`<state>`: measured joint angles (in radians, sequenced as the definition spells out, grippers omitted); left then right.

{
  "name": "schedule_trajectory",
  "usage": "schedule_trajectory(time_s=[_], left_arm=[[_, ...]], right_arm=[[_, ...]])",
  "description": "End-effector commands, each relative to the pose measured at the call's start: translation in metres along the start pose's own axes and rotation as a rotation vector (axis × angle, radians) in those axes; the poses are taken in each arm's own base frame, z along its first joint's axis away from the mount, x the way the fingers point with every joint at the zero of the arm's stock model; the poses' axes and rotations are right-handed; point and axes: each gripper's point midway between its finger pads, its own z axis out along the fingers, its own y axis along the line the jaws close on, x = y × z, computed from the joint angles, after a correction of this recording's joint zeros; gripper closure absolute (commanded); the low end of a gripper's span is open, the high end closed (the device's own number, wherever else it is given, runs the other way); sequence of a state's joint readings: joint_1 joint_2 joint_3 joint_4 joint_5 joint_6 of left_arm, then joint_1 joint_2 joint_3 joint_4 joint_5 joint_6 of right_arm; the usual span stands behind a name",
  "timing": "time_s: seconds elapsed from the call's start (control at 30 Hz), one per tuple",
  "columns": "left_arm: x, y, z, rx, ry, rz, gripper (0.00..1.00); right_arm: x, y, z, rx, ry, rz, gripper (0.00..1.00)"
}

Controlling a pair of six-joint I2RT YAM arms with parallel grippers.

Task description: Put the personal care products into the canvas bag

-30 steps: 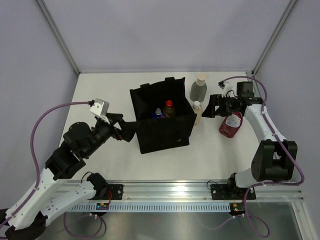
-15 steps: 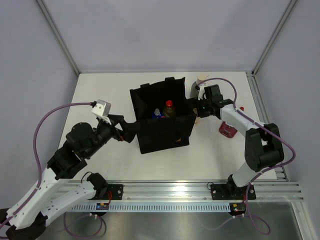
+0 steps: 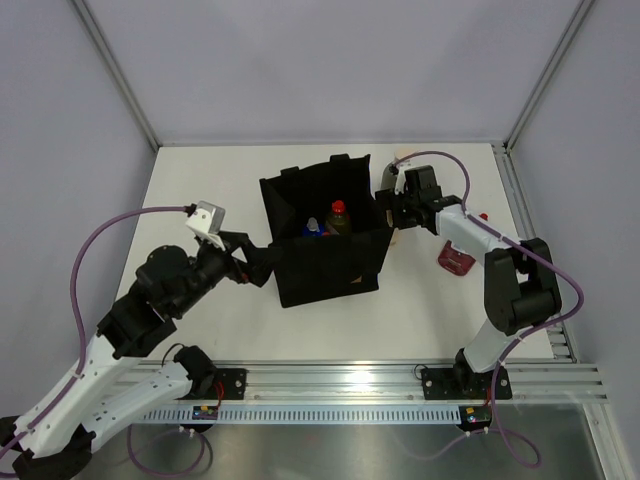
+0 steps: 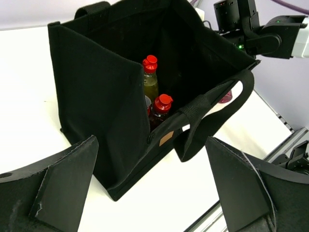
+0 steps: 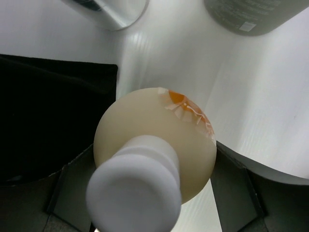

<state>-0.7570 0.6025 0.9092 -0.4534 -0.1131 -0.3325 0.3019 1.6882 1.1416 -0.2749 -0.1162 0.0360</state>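
The black canvas bag (image 3: 325, 270) stands open mid-table, with a red-capped bottle (image 3: 338, 210) and a blue one (image 3: 316, 224) inside. In the left wrist view the bag (image 4: 96, 96) holds a yellow red-capped bottle (image 4: 150, 79) and a darker red-capped one (image 4: 160, 108). My right gripper (image 3: 393, 215) is at the bag's right wall, and its jaws (image 5: 154, 193) press both sides of the upright cream white-capped bottle (image 5: 145, 130). My left gripper (image 3: 258, 262) stands open by the bag's front left corner, holding nothing.
A grey-green bottle (image 5: 251, 14) and a small silver-capped one (image 5: 113, 12) stand just beyond the cream bottle. The flat dark red bottle (image 3: 457, 258) lies on the table to the right. Metal frame posts (image 3: 530, 90) bound the back.
My right gripper has moved left, away from the dark red bottle to the cream bottle beside the bag, and its jaws have narrowed onto it. The left arm has barely moved.
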Motion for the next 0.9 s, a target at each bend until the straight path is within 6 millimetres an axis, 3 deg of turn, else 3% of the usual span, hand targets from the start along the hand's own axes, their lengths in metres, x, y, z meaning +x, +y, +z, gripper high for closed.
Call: schedule_trajectory(time_s=[0.0,0.03,0.13,0.17,0.23,0.27,0.33,0.37,0.5,0.53,0.57,0.63,0.67,0.73,0.77,0.83,0.87], left_arm=[[-0.012,-0.001,-0.001,0.002,-0.058,-0.004,0.01],[-0.014,-0.001,-0.003,0.005,-0.067,-0.007,0.01],[-0.015,0.0,-0.008,0.006,-0.081,-0.015,0.01],[-0.014,0.001,-0.009,0.004,-0.08,-0.016,0.01],[-0.014,0.002,-0.012,0.0,-0.088,-0.02,0.01],[-0.015,0.002,-0.016,0.001,-0.094,-0.021,0.01],[-0.014,0.004,-0.018,-0.005,-0.095,-0.02,0.01],[-0.015,0.004,-0.021,-0.006,-0.099,-0.016,0.01],[-0.019,0.007,-0.026,-0.02,-0.112,-0.002,0.01],[-0.021,0.007,-0.027,-0.02,-0.118,-0.002,0.01],[-0.021,0.007,-0.027,-0.019,-0.121,-0.001,0.01],[-0.022,0.006,-0.027,-0.014,-0.126,-0.001,0.01],[-0.022,0.007,-0.027,-0.015,-0.128,-0.002,0.01],[-0.022,0.006,-0.026,-0.011,-0.125,-0.003,0.01],[-0.021,0.006,-0.026,-0.01,-0.123,-0.002,0.01],[-0.021,0.006,-0.027,-0.01,-0.126,-0.007,0.01],[-0.02,0.006,-0.027,-0.012,-0.124,-0.012,0.01]], right_arm=[[-0.031,0.001,-0.002,0.007,-0.089,-0.016,0.28],[-0.031,0.002,-0.004,0.001,-0.094,-0.028,0.44],[-0.03,0.0,-0.011,0.005,-0.106,-0.073,0.69],[-0.036,0.0,-0.021,0.009,-0.132,-0.09,0.82],[-0.043,-0.001,-0.039,0.017,-0.156,-0.144,0.96],[-0.058,0.0,-0.062,0.023,-0.213,-0.171,1.0],[-0.074,0.003,-0.094,0.006,-0.275,-0.258,1.0],[-0.091,0.008,-0.128,0.002,-0.362,-0.293,1.0],[-0.142,0.032,-0.219,-0.029,-0.558,-0.416,1.0],[-0.151,0.038,-0.233,-0.045,-0.581,-0.431,1.0],[-0.172,0.051,-0.256,-0.084,-0.635,-0.448,1.0],[-0.177,0.066,-0.254,-0.163,-0.584,-0.442,1.0],[-0.197,0.082,-0.279,-0.193,-0.641,-0.462,1.0],[-0.205,0.1,-0.285,-0.248,-0.629,-0.469,1.0],[-0.221,0.114,-0.293,-0.281,-0.657,-0.481,1.0],[-0.227,0.143,-0.299,-0.353,-0.654,-0.493,1.0],[-0.24,0.154,-0.301,-0.376,-0.676,-0.495,1.0]])
